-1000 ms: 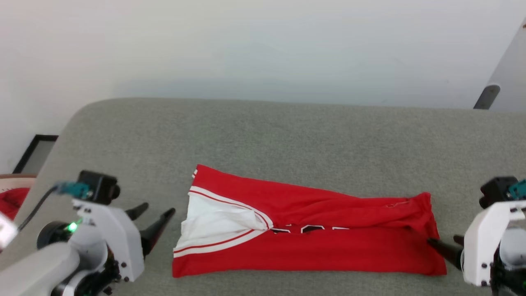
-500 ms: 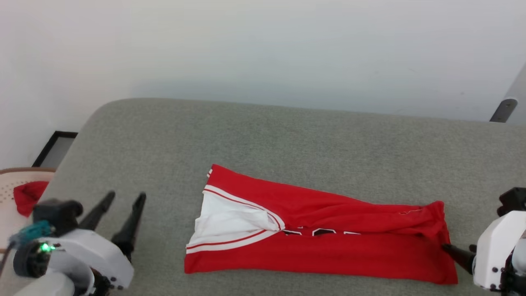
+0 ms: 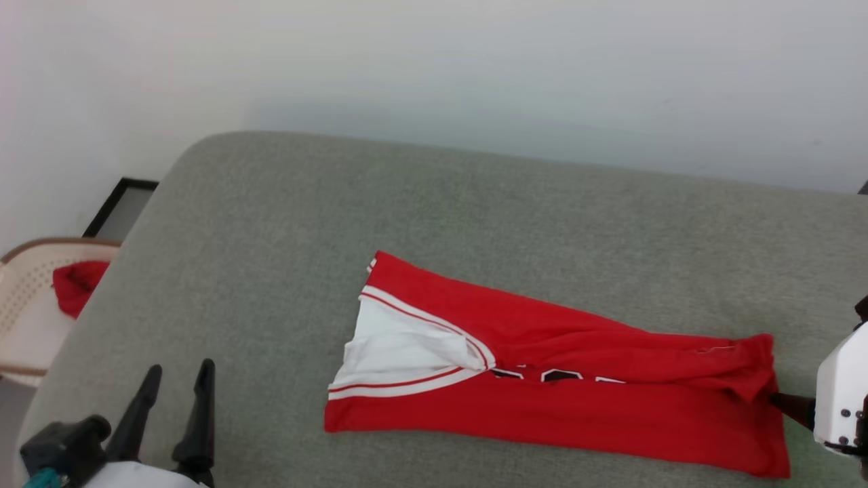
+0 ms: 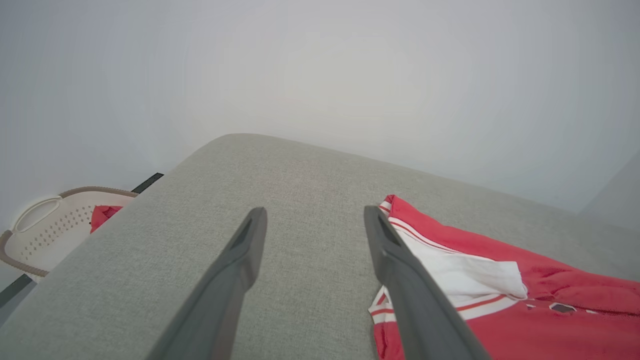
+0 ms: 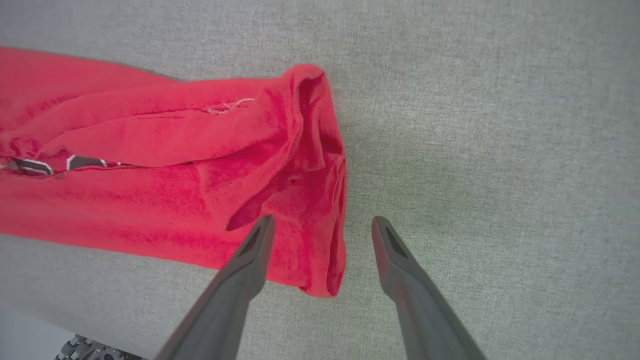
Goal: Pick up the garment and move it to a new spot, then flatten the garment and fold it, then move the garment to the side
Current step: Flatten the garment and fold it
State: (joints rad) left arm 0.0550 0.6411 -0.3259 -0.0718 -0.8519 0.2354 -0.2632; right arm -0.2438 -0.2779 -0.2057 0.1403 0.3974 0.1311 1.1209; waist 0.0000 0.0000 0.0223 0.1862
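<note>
The garment [image 3: 563, 400], bright red with a white sleeve end edged in red-and-white stripes, lies folded into a long band on the grey padded surface [image 3: 475, 217]. My left gripper [image 3: 178, 373] stands open at the lower left, well to the left of the garment, nothing between its fingers [image 4: 240, 270]. In the left wrist view the garment [image 4: 505, 310] lies just right of that gripper [image 4: 315, 212]. My right gripper [image 5: 324, 220] is open over the garment's right end [image 5: 305, 165], one finger above the red cloth, the other above bare grey surface. In the head view its dark fingertip [image 3: 786, 405] meets that end.
A cream perforated basket [image 3: 27, 305] with a small red cloth [image 3: 76, 285] stands on the floor off the surface's left edge; the left wrist view shows the same basket [image 4: 45, 235]. A black-framed panel [image 3: 122, 203] lies by the white wall. Bare grey surface stretches behind the garment.
The head camera has turned left, shifting the whole picture rightward. My left gripper has drawn back to the lower left, fingers now pointing up the view. The garment lies as before.
</note>
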